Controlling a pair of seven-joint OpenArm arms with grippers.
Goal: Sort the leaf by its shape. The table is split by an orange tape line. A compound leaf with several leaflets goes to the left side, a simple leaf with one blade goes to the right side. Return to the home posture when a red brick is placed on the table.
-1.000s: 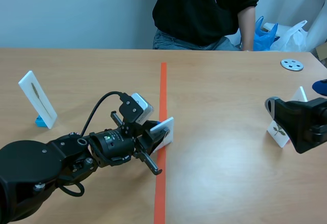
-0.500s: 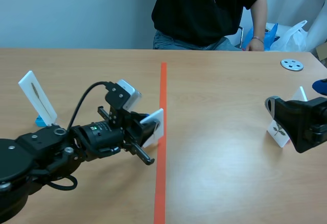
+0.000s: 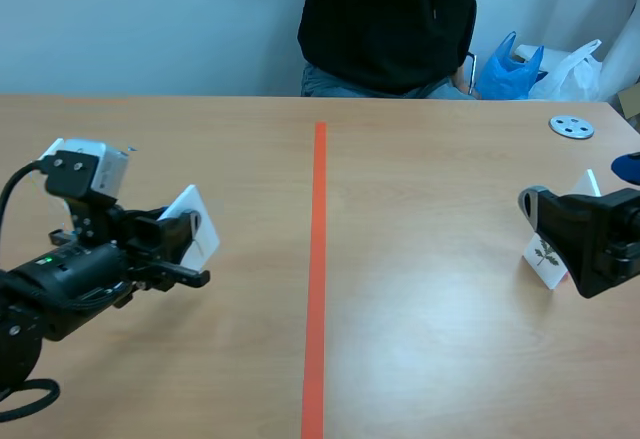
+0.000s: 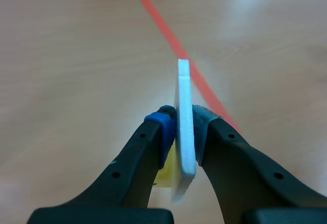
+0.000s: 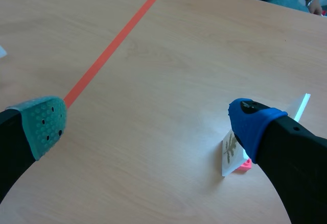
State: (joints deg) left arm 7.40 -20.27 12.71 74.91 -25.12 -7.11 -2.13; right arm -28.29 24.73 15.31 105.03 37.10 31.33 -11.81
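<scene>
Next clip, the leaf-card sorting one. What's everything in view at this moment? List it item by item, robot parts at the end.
held card: one, white, yellow bit at its base, edge-on between the left claw's fingers, left of the tape line.
leaf card: one, white with a dark leaf print, on a pink stand, right side, close to the right claw.
tape line: one, orange, down the table's middle.
disc: one, grey with holes, far right of the table.
blue bag: one, behind the table's far right.
white bag: one, beside the blue bag.
table: one, light wood.
person: one, black top, across the table.
left claw: shut on the held card.
right claw: open, holding nothing.
</scene>
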